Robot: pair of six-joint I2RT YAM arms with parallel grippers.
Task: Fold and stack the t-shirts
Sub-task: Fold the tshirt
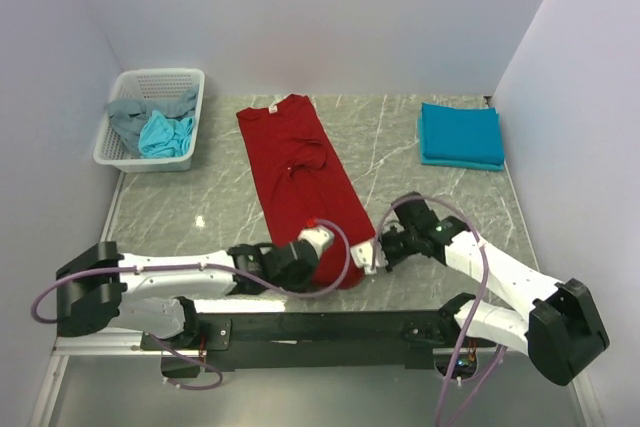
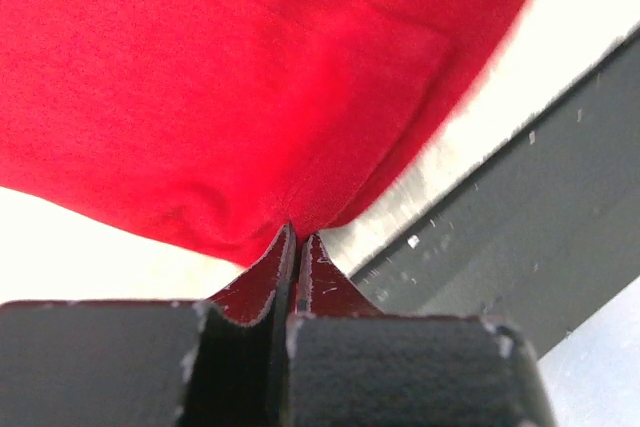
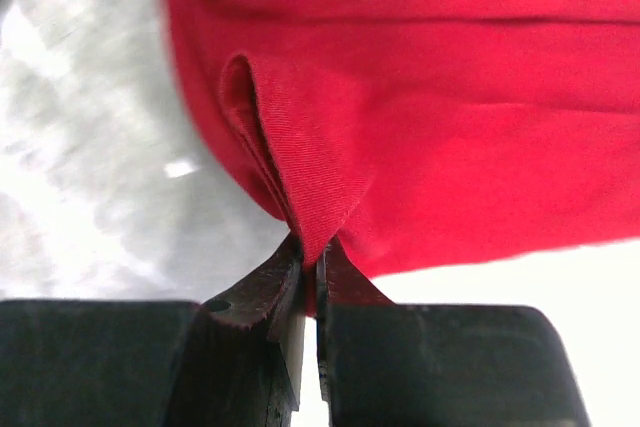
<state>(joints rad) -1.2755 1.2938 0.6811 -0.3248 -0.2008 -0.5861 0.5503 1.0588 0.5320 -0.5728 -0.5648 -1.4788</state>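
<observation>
At the lower centre of the top view, the near hem of the dark red t-shirt (image 1: 295, 162) is pinched in two places. The left gripper (image 2: 298, 239) is closed tight on the cloth, and the right gripper (image 3: 312, 252) is clamped on a small fold. The shirt is laid flat on the table (image 1: 430, 207) toward mid-frame. Farther back, a folded teal-blue t-shirt (image 1: 460, 134) is seen at upper right. At upper left, a grey t-shirt (image 1: 125, 117) and a light turquoise t-shirt (image 1: 165, 135) are heaped in the white basket (image 1: 118, 159).

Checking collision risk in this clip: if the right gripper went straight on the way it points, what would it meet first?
The dark red t-shirt: the right gripper is pinched on a fold at its near hem. Beyond that cloth, probably the left gripper, though depth is unclear.
</observation>
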